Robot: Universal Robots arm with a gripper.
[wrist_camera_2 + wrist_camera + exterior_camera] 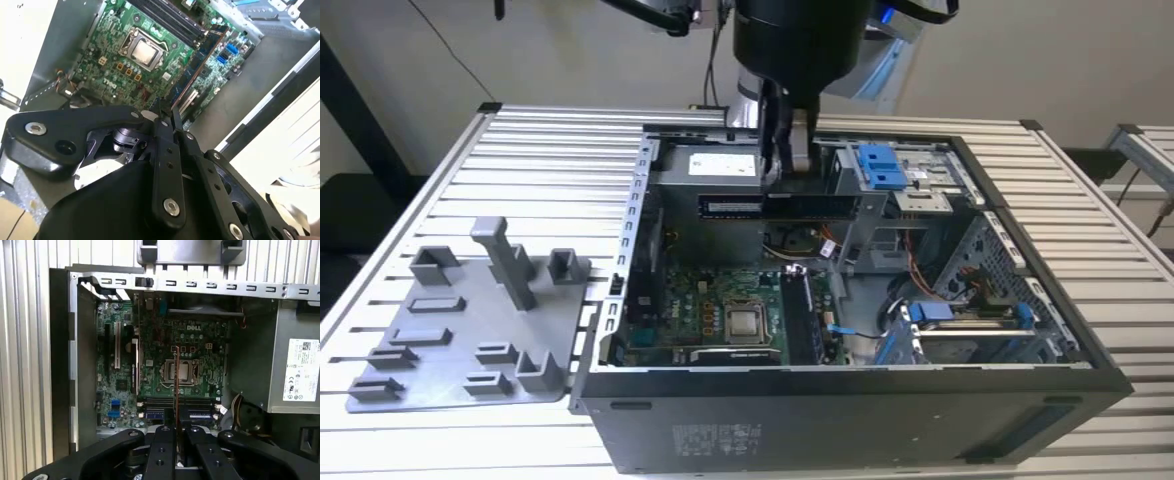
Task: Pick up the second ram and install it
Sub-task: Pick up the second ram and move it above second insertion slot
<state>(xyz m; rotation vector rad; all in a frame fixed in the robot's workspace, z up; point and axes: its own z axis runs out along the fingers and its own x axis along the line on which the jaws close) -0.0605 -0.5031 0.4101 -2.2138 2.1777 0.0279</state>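
The second ram (pixel 781 206) is a slim, flat, dark stick with a pale label near one end. In the exterior view it lies level and lengthwise. In the first wrist view it appears edge-on as a thin line (pixel 176 385), and in the second wrist view as a long narrow strip (pixel 197 70).

The jaws of the gripper (pixel 787 183) pinch the stick near its middle, one flat face against each finger. The module hangs over the open computer case (pixel 854 420), above the motherboard (pixel 707 300) and clear of it.

The arm points straight down over the case. In the first wrist view the stick crosses over the processor socket (pixel 187 371), with the memory slots (pixel 200 402) below it.

A grey holder tray (pixel 454 330) rests on the slatted surface (pixel 534 150), just beside the case at the exterior view's left.
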